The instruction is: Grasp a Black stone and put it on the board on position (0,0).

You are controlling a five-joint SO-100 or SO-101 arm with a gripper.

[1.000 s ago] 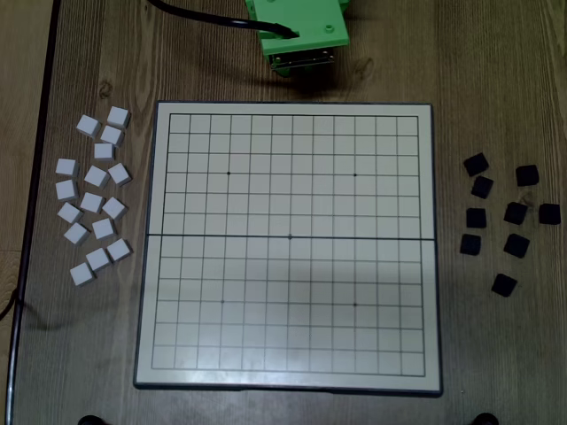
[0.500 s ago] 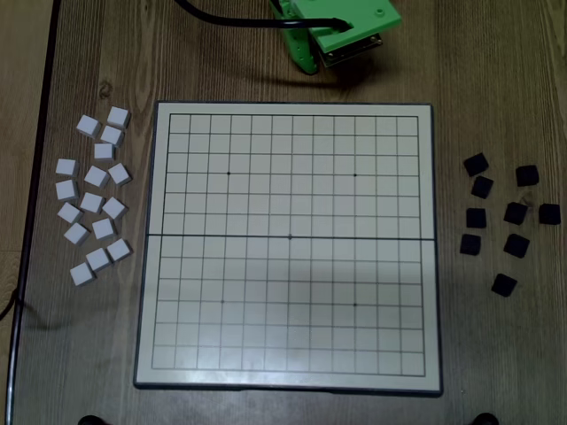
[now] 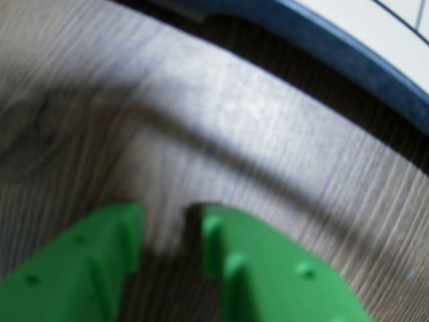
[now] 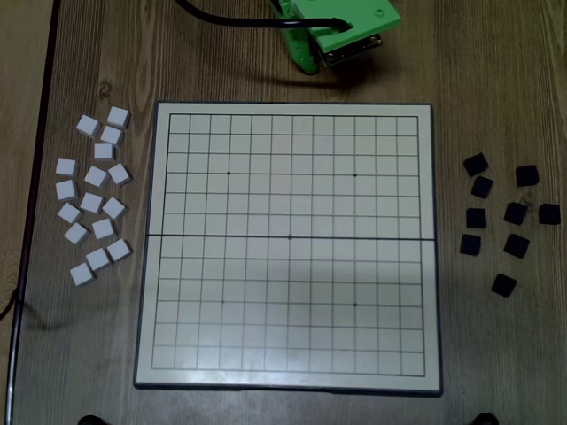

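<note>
Black stones (image 4: 502, 223) lie right of board (image 4: 288, 376) on wood-grain table (image 4: 496, 80); green gripper (image 3: 171, 215) slightly parted, empty.

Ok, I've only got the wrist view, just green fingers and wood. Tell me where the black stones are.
Observer: In the overhead view, nine black stones lie loose on the table, right of the board.
Operator: Now check the centre dot for me.
Observer: The dot on the fold line is bare; no stone lies anywhere on the board.
Operator: And place the arm.
Observer: The green arm sits beyond the board's top edge, right of its middle.
</note>
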